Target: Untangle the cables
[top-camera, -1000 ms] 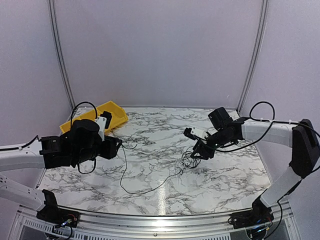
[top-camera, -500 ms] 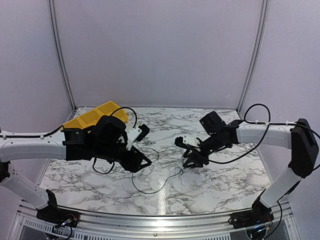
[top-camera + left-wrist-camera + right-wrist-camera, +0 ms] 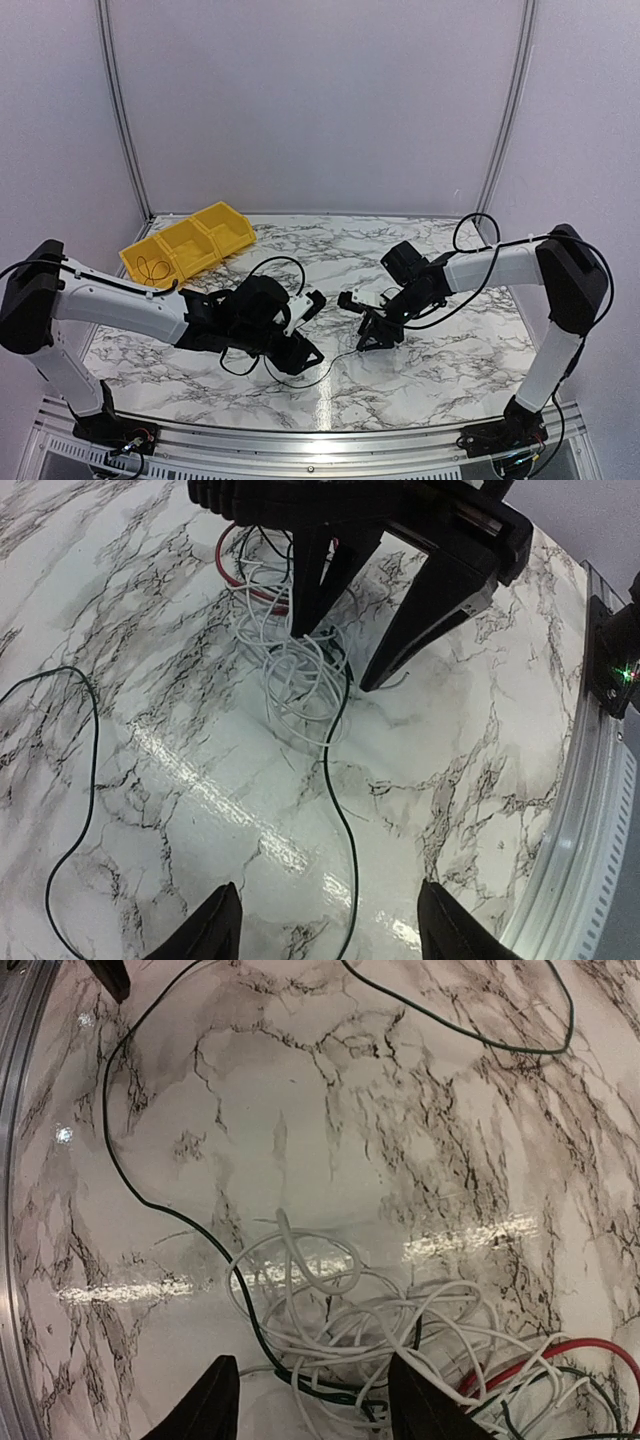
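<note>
Cables [image 3: 296,670] are lying in 1 small tangle on the marble table [image 3: 455,350], right of centre. They are sitting between the tips of the 2 arms and well apart from the yellow bin [image 3: 225,226] at the far left.

Tangle make-up:
- White wires [image 3: 350,1335] are forming most of the loose loops.
- A red loop [image 3: 565,1358] is showing at 1 edge.
- A dark green wire [image 3: 338,780] is threading through the bundle and trailing off over the marble in a long curve toward the left arm.

Right gripper [image 3: 315,1408] is standing over the tangle.
- Its fingers are spread, with white loops and the green wire lying in the gap between them.
- In the left wrist view, 1 fingertip [image 3: 306,595] is reaching into the white loops and the other is sitting just beside the bundle.
- Nothing is being pinched.
- Cannot tell whether either tip is touching the table.

Left gripper [image 3: 330,932] is facing the tangle from the side, near it and apart from it.
- Its fingers are spread wide.
- The dark green wire is running along the marble through the gap between them, with no contact visible.

Bin is showing 3 compartments. A thin dark coil [image 3: 150,268] is lying in the left-end one.
</note>
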